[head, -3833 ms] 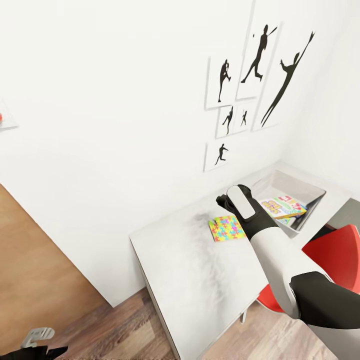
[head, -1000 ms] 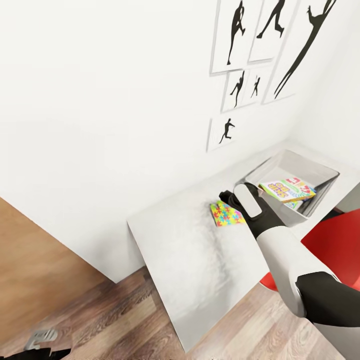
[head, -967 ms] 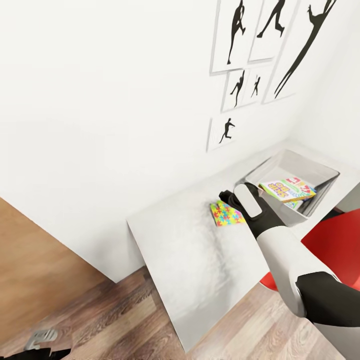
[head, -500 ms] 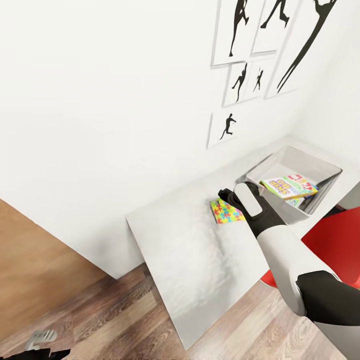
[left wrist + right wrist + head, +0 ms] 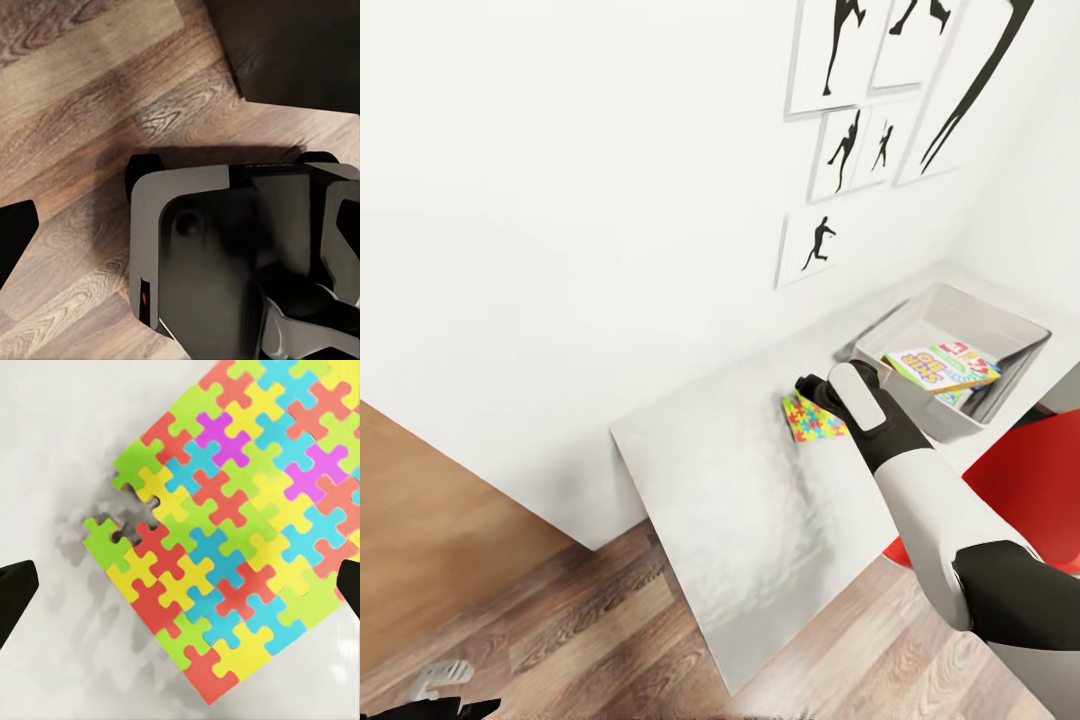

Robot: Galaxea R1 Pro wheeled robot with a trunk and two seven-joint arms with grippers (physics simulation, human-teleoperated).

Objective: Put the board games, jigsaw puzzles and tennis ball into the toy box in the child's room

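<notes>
Nearest, left gripper [image 5: 440, 680] hangs low over the brown wood-plank floor [image 5: 560, 640]; whether its fingers are apart or closed cannot be told. Left wrist view looks down on the robot's grey and black base [image 5: 225, 255] on that floor. Next, the white rectangular table [image 5: 740, 530] with the right gripper [image 5: 810, 388] held above the multicoloured flat jigsaw puzzle [image 5: 810, 420], fingers spread wide, nothing held. Right wrist view has the puzzle [image 5: 240, 532] flat on the table between the dark fingertips [image 5: 15, 592], its edge notched, no print readable. Red chair [image 5: 1030, 480] sits beside the table. Farther along, the grey open toy box [image 5: 1000, 330] on the table holds a yellow-green board game box [image 5: 940, 368]; lettering is too blurred to read. Black silhouette athlete pictures [image 5: 880, 130] hang on the white wall.
</notes>
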